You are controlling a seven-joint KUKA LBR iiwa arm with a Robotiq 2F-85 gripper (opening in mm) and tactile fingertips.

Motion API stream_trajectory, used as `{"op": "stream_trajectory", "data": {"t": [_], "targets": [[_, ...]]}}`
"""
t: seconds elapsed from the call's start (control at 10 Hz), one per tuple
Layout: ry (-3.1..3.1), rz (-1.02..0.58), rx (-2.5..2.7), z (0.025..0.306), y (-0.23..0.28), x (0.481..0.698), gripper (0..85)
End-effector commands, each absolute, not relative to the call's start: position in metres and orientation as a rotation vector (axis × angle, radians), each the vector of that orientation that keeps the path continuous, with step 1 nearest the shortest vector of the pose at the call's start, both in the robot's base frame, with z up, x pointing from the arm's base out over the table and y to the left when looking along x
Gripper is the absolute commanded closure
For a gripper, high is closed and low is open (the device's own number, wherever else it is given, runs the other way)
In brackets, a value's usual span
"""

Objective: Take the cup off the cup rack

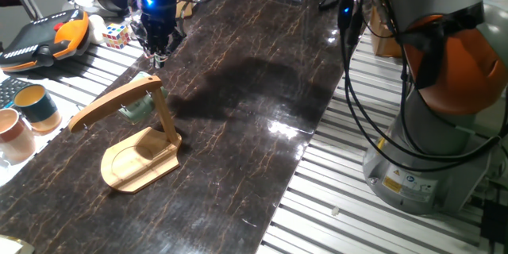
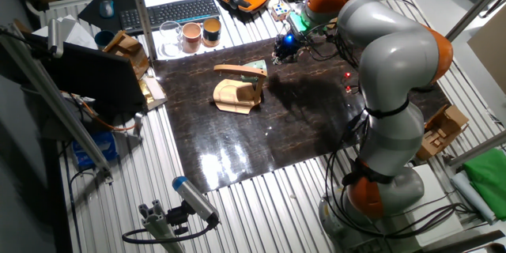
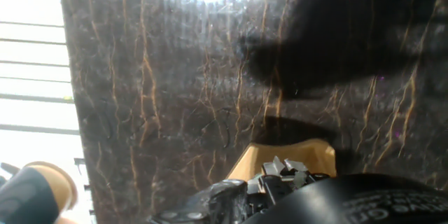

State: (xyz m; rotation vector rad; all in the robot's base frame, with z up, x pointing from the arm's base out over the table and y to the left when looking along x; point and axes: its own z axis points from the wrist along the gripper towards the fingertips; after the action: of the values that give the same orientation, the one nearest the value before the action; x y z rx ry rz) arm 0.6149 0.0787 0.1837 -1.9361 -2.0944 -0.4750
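The cup is a small grey-green mug hanging under the curved arm of the wooden cup rack, near the upright post. It also shows in the other fixed view on the rack. My gripper hangs above and just behind the top end of the rack arm, pointing down and holding nothing. Its fingers are shut. In the hand view, part of the rack's tan wood shows above the dark fingers. The cup is hidden there.
A teal cup with a yellow inside and a pinkish-tan cup stand at the left edge of the dark marbled mat. An orange teach pendant and a puzzle cube lie behind. The robot base is on the right.
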Motion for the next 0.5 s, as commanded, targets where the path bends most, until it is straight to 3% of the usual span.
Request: {"op": "stream_trajectory", "data": {"t": [0.0,0.4], "targets": [[-2.059,-0.486,-1.946,0.1832,0.0802,0.6168,84.3],[-1.959,-0.482,-1.989,0.1833,0.0846,0.6223,84.3]]}}
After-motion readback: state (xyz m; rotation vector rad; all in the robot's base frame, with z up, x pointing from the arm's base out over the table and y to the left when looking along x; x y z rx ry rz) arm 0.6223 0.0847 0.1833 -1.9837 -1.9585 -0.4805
